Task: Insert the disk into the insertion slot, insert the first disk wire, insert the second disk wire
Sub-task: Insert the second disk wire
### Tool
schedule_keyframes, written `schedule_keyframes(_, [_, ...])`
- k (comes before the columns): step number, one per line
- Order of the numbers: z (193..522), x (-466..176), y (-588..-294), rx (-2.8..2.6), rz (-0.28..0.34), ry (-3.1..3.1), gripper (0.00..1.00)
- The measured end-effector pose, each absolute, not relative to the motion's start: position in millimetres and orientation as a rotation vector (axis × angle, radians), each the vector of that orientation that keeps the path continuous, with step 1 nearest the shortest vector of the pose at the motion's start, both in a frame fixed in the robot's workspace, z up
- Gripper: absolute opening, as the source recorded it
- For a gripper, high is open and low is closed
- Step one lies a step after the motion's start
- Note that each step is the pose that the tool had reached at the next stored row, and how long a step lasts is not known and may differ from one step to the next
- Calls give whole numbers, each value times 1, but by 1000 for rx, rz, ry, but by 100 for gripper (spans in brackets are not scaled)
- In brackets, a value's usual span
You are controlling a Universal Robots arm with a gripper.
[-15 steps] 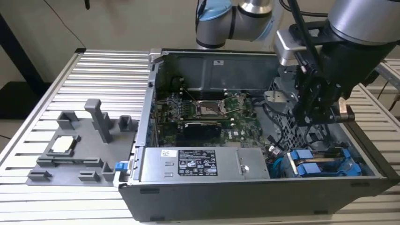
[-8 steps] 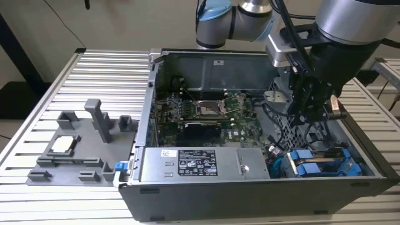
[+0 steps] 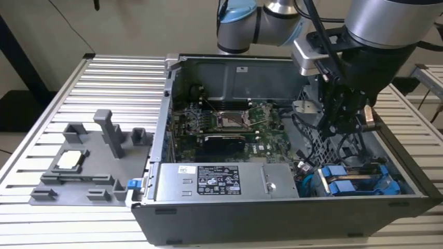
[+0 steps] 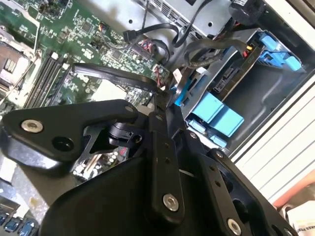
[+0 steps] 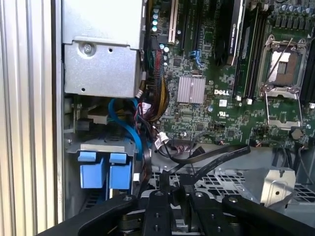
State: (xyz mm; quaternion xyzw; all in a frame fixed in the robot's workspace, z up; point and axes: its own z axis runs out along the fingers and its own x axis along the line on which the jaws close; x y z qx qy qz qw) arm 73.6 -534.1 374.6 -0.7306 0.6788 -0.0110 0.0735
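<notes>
One big open desktop computer case (image 3: 291, 212) of dark grey metal sat on the slatted aluminium table (image 3: 118, 88), with the green motherboard (image 3: 229, 124) exposed and the grey power-supply box (image 3: 215, 181) with stickers along the near wall. Over on the exterior view's left sat a grey plastic fixture tray (image 3: 76, 166).

The silver and black robot arm (image 3: 374, 31) reached down into the case on the exterior view's right, above the perforated metal panel. Its black gripper (image 5: 177, 189) hung low over that panel in the first wrist view, and a flat black cable (image 5: 216, 157) ran right past its tips. Honestly I couldn't tell whether the jaws were closed on that cable or just beside it, the linkage hid too much.

The disk (image 4: 227, 78) looked already seated in the insertion slot (image 3: 360, 181) in the corner of the case, with its bright blue plastic carrier tabs (image 5: 104, 169) sticking out. So my guess was the wire steps were in hand.

What could go wrong, as I read it: loose cables crowded that corner, so a wire could snag or a connector could meet the disk's port crooked and jam. The motherboard sat close by too, so a stray push could hit components.
</notes>
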Motion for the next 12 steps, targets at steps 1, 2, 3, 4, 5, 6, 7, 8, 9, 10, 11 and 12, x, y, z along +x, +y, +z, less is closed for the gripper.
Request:
schedule_keyframes(1, [375,73,-534,-2194,-34,2038,23])
schedule_keyframes(2, [375,73,-534,-2195,-34,2037,23])
schedule_keyframes(3, [375,73,-534,-2195,-34,2038,23])
schedule_keyframes(4, [375,73,-534,-2195,-35,2038,23])
schedule_keyframes(5, [375,73,-534,-2195,-35,2038,20])
schedule_keyframes(6, [375,73,-534,-2195,-35,2038,20])
schedule_keyframes(7, [375,73,-534,-2195,-35,2038,16])
schedule_keyframes(8, [375,73,-534,-2195,-35,2038,16])
schedule_keyframes(9, [375,73,-535,-2195,-35,2038,16])
schedule_keyframes(10, [375,73,-536,-2195,-35,2038,16])
schedule_keyframes(11, [374,75,-541,-2195,-35,2038,16])
schedule_keyframes(12, [374,76,-545,-2195,-35,2038,16])
